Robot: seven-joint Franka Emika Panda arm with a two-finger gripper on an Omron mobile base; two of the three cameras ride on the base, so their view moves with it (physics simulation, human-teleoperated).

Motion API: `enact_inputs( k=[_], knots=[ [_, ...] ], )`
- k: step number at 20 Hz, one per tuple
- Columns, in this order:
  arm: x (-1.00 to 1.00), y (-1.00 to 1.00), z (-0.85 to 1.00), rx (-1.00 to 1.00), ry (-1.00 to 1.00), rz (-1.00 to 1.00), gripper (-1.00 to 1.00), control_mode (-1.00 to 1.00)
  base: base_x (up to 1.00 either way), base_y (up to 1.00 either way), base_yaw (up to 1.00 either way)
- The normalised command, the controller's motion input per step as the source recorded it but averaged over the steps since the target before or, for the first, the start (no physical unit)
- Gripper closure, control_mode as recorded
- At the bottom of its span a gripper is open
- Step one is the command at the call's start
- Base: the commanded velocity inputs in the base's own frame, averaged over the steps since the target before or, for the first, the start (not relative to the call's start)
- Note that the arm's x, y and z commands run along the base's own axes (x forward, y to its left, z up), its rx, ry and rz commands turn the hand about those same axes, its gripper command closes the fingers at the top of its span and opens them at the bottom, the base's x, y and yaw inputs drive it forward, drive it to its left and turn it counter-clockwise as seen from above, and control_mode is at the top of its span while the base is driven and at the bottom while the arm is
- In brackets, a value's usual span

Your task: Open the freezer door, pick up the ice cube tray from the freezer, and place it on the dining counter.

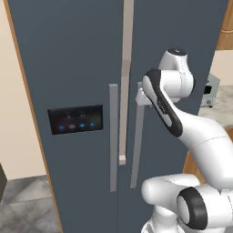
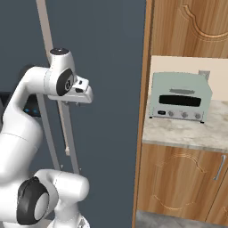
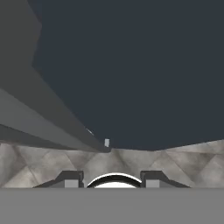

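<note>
The freezer door is dark slate-blue, with a black dispenser panel lit blue and a long grey handle. It stands closed beside the plain door. My gripper hangs close in front of the doors and points down along them. It is near the top of the plain door's handle, just right of the freezer handle. Its fingertips stand apart with nothing between them. The hand sits right of the handles. The ice cube tray is hidden and the dining counter is out of view.
A pale vertical strip runs between the two doors. Right of the fridge, a wooden cabinet side borders a wall counter with a pale green toaster oven. Grey tiled floor lies below.
</note>
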Motion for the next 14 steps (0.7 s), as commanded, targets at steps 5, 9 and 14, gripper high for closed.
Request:
enact_inputs(
  k=[5,9,14],
  knots=[
    [-0.58,0.00,0.00,0.00,-0.01,0.00,-1.00,-1.00,0.00,0.00,0.00],
    [-0.98,0.00,-0.01,0.00,-0.06,0.00,-1.00,-1.00,0.00,0.00,0.00],
    [-0.66,0.00,-0.02,0.00,-0.01,0.00,-1.00,-1.00,0.00,0.00,0.00]
  ],
)
